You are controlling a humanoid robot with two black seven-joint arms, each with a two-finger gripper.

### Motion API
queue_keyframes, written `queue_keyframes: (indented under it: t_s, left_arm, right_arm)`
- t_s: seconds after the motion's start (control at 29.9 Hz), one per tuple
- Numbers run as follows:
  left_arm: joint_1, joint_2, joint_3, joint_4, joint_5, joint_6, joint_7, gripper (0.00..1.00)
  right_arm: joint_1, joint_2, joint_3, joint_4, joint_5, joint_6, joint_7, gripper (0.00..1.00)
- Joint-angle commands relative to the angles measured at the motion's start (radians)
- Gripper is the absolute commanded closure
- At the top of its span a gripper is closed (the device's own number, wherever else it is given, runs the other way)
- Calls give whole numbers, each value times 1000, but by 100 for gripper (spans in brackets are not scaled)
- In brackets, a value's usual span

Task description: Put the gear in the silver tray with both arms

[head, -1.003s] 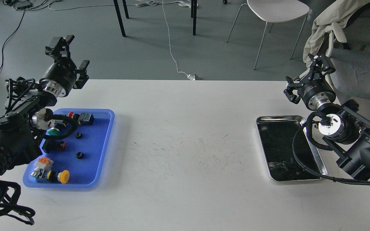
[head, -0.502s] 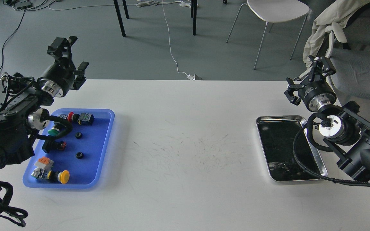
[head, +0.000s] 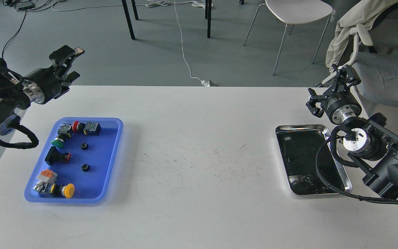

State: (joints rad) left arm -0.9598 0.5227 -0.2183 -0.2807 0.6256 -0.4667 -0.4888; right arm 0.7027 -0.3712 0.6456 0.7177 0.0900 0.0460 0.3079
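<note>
Change since earlier: left arm has swung out toward the left edge of view, uncovering the blue tray's upper-left contents; right arm has shifted only slightly.
Left gripper: raised beyond the table's far-left corner, fingers spread apart, nothing between them.
Right gripper: above the table's right edge, just past the silver tray's far corner; fingers splayed, nothing held.
Shiny rectangular silver metal tray: flat on the white table at its right side, rounded corners, raised bright rim, dark reflective bottom with small glints near the front end; partly crossed by the right arm's black cable.
Blue plastic tray: left side of table, well apart from the silver one.
Small black ring-shaped gears: two, lying in the blue tray's middle, one nearer than the other.
Other contents: yellow mushroom push-button, green-capped button, red-capped switch.
</note>
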Motion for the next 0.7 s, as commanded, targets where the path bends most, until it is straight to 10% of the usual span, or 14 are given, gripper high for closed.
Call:
queue_keyframes:
  t_s: [0.0, 0.67]
  left_arm:
    - [1, 78, 4, -89, 72, -22, 0, 1]
    - [13, 304, 42, -544, 224, -7, 0, 1]
  right_arm:
    - [-2, 1, -1, 0, -1, 0, 0, 1]
    - [-9, -2, -24, 2, -3, 2, 0, 1]
